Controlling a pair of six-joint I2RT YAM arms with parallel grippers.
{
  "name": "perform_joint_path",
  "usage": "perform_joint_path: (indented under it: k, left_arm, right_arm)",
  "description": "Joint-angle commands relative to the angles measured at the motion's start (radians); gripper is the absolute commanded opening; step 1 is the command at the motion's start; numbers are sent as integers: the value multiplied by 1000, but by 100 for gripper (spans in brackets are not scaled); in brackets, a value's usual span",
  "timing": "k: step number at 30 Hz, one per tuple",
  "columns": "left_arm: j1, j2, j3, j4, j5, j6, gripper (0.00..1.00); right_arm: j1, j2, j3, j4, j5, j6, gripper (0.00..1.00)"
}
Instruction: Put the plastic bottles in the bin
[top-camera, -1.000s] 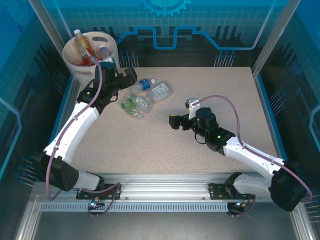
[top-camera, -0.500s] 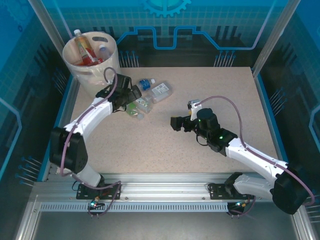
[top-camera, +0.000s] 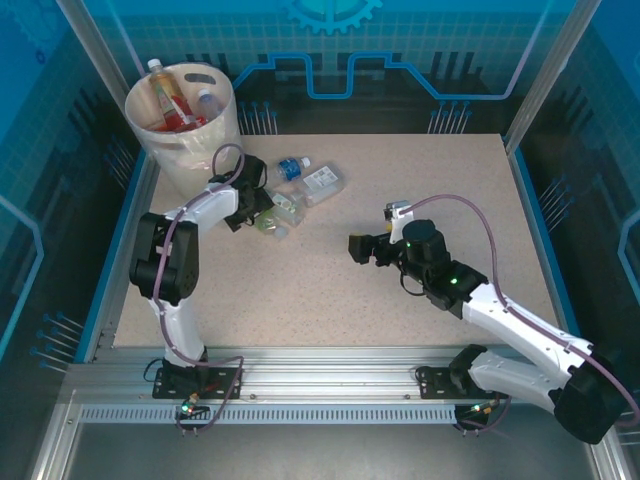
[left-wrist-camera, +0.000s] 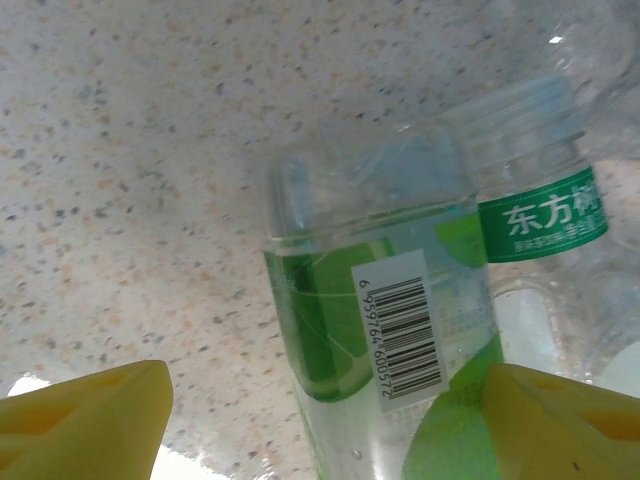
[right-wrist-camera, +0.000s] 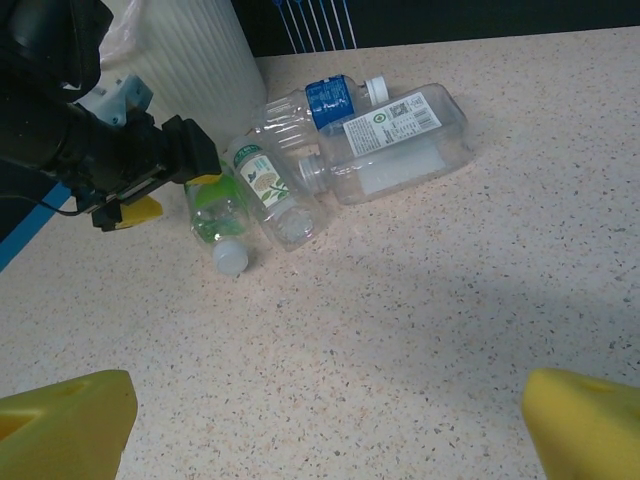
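Left end effector (left-wrist-camera: 325, 405): hung open, yellow fingers (left-wrist-camera: 90, 415) either side of clear plastic bottle with green label (left-wrist-camera: 380, 330), one finger clear of it.
Right end effector (right-wrist-camera: 325, 410): gaped wide over speckled beige bench (right-wrist-camera: 450, 300), well apart from bottles.
Bottle with green label: lay on bench, clustered with three other clear plastic bottles (right-wrist-camera: 395, 140), near large round cream-white bin (top-camera: 205, 150).
Bin: stood at far left corner, held orange and clear bottles (top-camera: 170, 100).

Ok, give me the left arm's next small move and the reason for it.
Probably close the left arm's yellow fingers on the green-labelled bottle: it lies on the table between them, with bare surface showing beside one finger, so it does not look gripped yet.
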Motion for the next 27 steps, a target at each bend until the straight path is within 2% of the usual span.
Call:
perform_joint_path:
  k: [1, 6, 13, 19, 23, 27]
  left_arm:
    - [23, 43, -2, 30, 39, -11, 82]
    - [27, 85, 18, 14, 41, 8, 82]
    - [49, 75, -56, 65, 74, 3, 81]
    - [55, 11, -144, 155, 124, 29, 67]
    - [54, -61, -187, 170, 121, 48, 62]
    - [41, -201, -251, 193, 94, 83, 57]
  right_arm:
    - [-10, -9, 1, -21, 16, -9, 100]
    - [-12, 0, 9, -24, 9, -15, 100]
    - [-12, 20, 26, -25, -10, -21, 100]
    - [-12, 37, 44, -29, -31, -18, 100]
    - [-12, 45, 54, -25, -41, -21, 100]
    - [-12, 55, 64, -3, -66, -50, 100]
